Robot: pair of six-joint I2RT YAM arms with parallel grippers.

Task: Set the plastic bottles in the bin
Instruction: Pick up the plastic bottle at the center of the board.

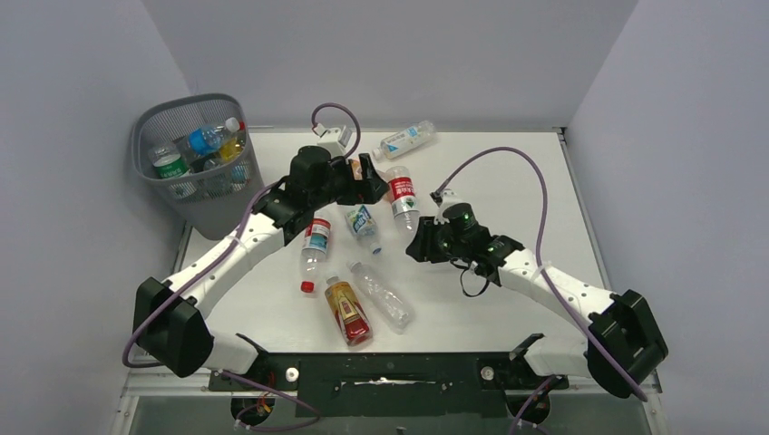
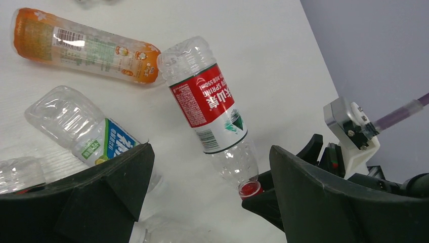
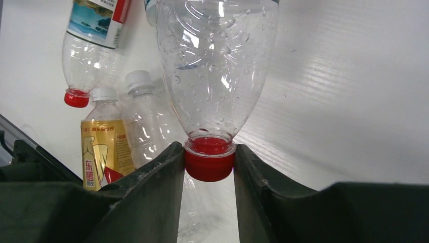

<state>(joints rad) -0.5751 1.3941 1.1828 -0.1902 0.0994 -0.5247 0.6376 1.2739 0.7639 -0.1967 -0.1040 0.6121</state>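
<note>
My right gripper (image 1: 415,245) is shut on the red cap (image 3: 209,161) of a clear bottle with a red label (image 1: 402,195), seen close in the right wrist view (image 3: 217,66). My left gripper (image 1: 374,184) is open and empty, its jaws wide apart above that bottle (image 2: 207,104); in the left wrist view its gripper (image 2: 210,149) spans the bottle's neck end. The dark wire-mesh bin (image 1: 154,118) stands at the far left and holds several bottles. I cannot tell whether the held bottle is off the table.
Loose on the table are an orange bottle (image 2: 81,45), a blue-and-green-labelled one (image 1: 363,225), a red-capped one (image 1: 314,249), an amber one (image 1: 347,311), a clear one (image 1: 381,294) and a white-labelled one at the back (image 1: 408,139). Grey walls surround the table.
</note>
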